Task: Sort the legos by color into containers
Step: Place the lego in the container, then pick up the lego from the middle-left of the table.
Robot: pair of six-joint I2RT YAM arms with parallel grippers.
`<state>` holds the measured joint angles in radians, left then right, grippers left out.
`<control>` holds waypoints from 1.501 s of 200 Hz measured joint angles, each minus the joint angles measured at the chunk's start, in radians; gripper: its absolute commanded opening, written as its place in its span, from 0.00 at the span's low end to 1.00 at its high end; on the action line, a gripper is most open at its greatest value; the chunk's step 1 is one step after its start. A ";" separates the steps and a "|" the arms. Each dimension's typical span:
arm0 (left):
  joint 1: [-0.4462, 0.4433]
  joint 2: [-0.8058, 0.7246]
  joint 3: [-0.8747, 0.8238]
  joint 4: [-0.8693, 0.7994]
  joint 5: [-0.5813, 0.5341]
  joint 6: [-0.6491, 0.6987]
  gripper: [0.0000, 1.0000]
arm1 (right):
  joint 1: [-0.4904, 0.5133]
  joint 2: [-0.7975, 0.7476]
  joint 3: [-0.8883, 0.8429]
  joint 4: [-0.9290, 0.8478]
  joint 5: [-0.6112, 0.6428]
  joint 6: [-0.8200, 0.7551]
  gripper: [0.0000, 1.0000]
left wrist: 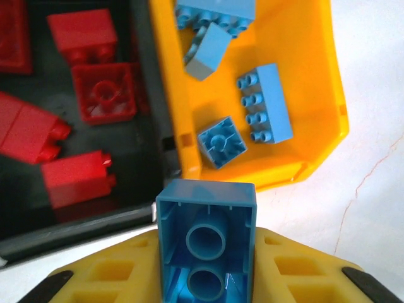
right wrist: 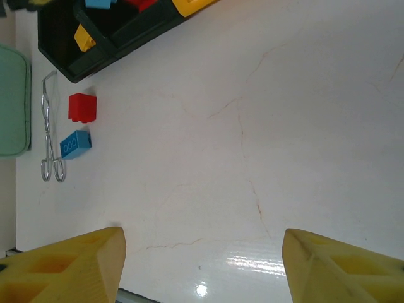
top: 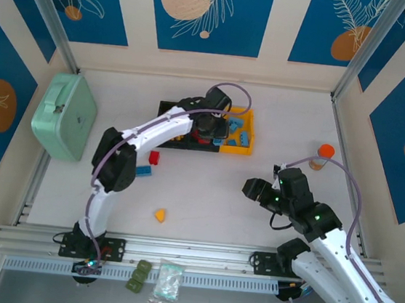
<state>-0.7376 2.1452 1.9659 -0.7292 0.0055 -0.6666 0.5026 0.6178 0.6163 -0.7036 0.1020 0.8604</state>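
Top external view gives us the left arm (top: 154,128) stretched across the table (top: 278,131) to the row of three joined bins (top: 165,108) at the far middle, with the left fingers (top: 210,132) over the row's right half. Left wrist view shows them closed on a blue brick (left wrist: 205,240), gripped by its sides, its hollow underside and two tubes facing the camera. The brick hangs at the near edge of the row, where the middle bin (left wrist: 142,170) and the yellow bin (left wrist: 315,161) join. We count four blue legos (left wrist: 265,104) lying in the yellow bin and five red legos (left wrist: 104,95) in the black middle bin. Right wrist view shows a yellow piece (right wrist: 83,39) in the black end bin (right wrist: 63,63).

Three more lie loose on the table: a red lego (top: 155,158) and a blue lego (top: 143,170) close together beside the left arm's elbow, and a yellow lego (top: 160,215) alone, nearer the front edge.

The right fingers (top: 251,190) stand wide apart and hold nothing, over bare table well right of the loose pieces.

We see a mint case (top: 64,114) at the table's left side and an orange-capped bottle (top: 324,156) standing at the right. Olive blocks (top: 138,276) and a clear bag (top: 167,285) lie side by side past the near edge.
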 measured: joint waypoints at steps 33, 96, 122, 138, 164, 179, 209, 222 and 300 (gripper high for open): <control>-0.010 0.166 0.248 -0.098 -0.021 0.040 0.33 | 0.000 0.000 -0.010 -0.009 0.000 0.013 0.67; -0.018 0.341 0.495 -0.192 -0.036 0.074 0.36 | -0.002 0.000 -0.011 -0.017 0.000 0.024 0.67; -0.024 0.364 0.522 -0.196 -0.039 0.082 0.47 | -0.006 0.000 -0.011 -0.023 0.000 0.024 0.67; -0.026 0.365 0.530 -0.196 -0.041 0.094 0.57 | -0.006 0.001 -0.011 -0.023 0.000 0.026 0.67; -0.027 0.365 0.537 -0.195 -0.045 0.101 0.62 | -0.006 0.001 -0.011 -0.023 0.000 0.032 0.67; -0.027 0.365 0.537 -0.196 -0.045 0.101 0.62 | -0.006 0.003 -0.011 -0.023 0.000 0.032 0.67; -0.031 0.355 0.537 -0.205 -0.052 0.126 0.62 | -0.006 0.015 -0.011 -0.023 -0.001 0.035 0.67; -0.034 0.329 0.519 -0.205 -0.057 0.137 0.62 | -0.006 0.023 -0.011 -0.021 -0.001 0.035 0.67; -0.043 -0.175 -0.058 -0.071 -0.078 0.195 0.63 | 0.013 0.059 -0.011 0.050 -0.046 0.004 0.68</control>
<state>-0.7807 1.9705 1.9079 -0.7998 -0.0723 -0.4713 0.5152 0.6769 0.6056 -0.6540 0.0559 0.8646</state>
